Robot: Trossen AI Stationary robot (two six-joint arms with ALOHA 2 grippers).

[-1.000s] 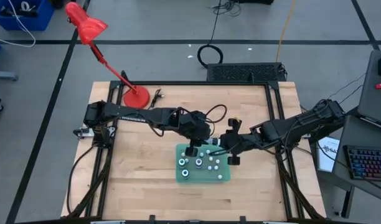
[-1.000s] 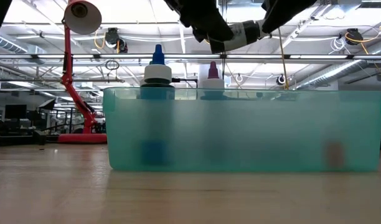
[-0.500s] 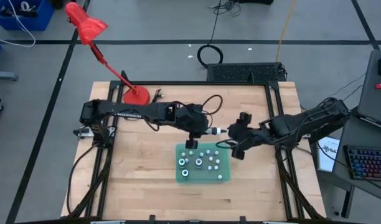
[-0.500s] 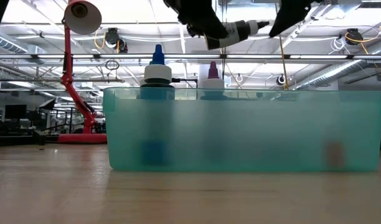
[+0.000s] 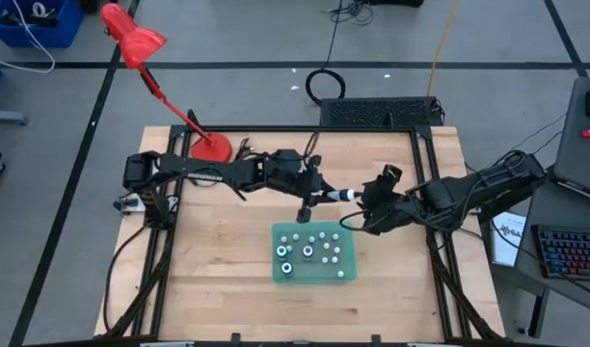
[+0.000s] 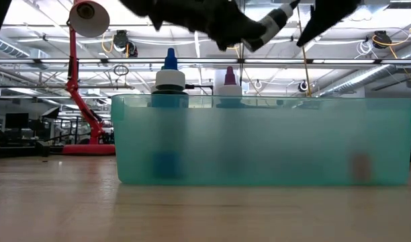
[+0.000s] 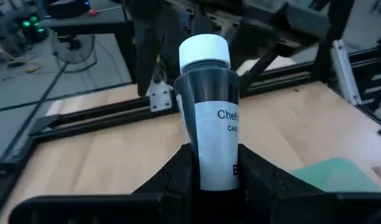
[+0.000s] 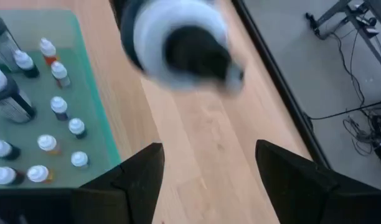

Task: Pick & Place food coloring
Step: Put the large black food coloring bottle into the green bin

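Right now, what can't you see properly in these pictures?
- Low view: the frosted teal bin wall blurs most little bottles inside.
- Left wrist view: the left gripper covers the held bottle's label bottom.
- Right wrist view: that bottle's white cap is too blurred for detail.

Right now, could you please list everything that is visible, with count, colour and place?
held bottle: one, dark with white cap, lifted above the table behind the bin
bin: one, teal, front centre of the table
small bottles: about a dozen, mostly whitish, upright in the bin
lamp: one, red, back left corner
table: one, light wood
left end effector: shut on the held bottle
right end effector: open, facing the bottle's cap
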